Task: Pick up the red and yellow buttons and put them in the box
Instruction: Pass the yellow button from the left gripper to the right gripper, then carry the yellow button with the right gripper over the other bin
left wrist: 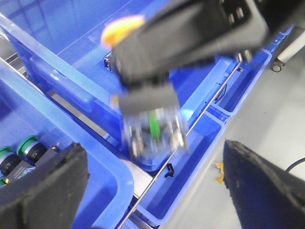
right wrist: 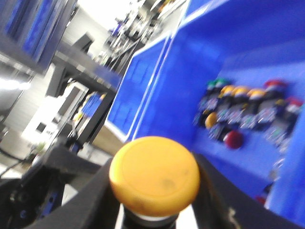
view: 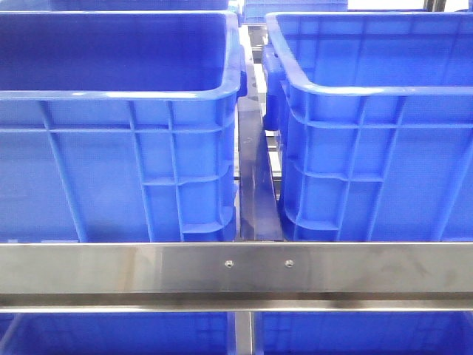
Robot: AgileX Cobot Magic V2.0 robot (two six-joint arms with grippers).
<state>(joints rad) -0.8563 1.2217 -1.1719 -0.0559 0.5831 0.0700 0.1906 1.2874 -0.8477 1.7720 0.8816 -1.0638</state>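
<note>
A yellow button [right wrist: 154, 175] with a wide domed cap sits between my right gripper's [right wrist: 155, 195] black fingers, which are shut on it. The left wrist view shows that same button from the side, yellow cap [left wrist: 121, 28] and clear body [left wrist: 152, 126], hanging from the right gripper [left wrist: 190, 33] above blue crates. My left gripper [left wrist: 151, 183] is open, its pads far apart and empty. In the right wrist view a blue box [right wrist: 248, 57] contains several red, yellow and green buttons [right wrist: 248, 117]. In the front view two blue crates [view: 111, 163] [view: 369, 163] stand side by side; no gripper shows there.
A steel rail [view: 236, 270] crosses in front of the crates, with a narrow gap [view: 255, 177] between them. Green-capped buttons [left wrist: 24, 152] lie in a crate near the left gripper. Grey floor [left wrist: 267, 119] and lower blue bins [left wrist: 190, 181] lie beyond.
</note>
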